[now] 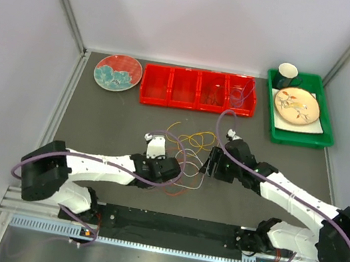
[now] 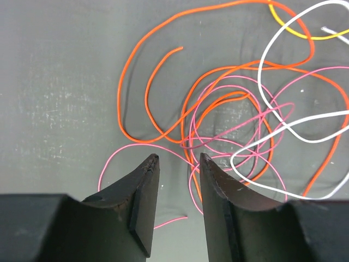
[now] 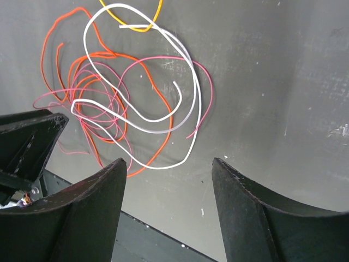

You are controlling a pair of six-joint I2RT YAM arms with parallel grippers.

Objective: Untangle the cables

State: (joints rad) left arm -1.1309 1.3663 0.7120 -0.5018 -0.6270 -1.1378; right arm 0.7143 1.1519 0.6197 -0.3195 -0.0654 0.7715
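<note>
Left wrist view shows the left pincer (image 2: 179, 159) open only a thin gap with nothing in it, tips right by a pink wire (image 2: 126, 146) at the edge of the knot. The cables (image 1: 188, 150) sit in a loose heap on the worktop (image 1: 110, 113), on the arms' side of the red bin (image 1: 199, 91). Over the white wire (image 3: 198, 103) the right pincer (image 3: 168, 164) is wide open and empty. Probably smartest if each pinches one strand near a free end, then eases apart slowly so loops slide out rather than tighten
</note>
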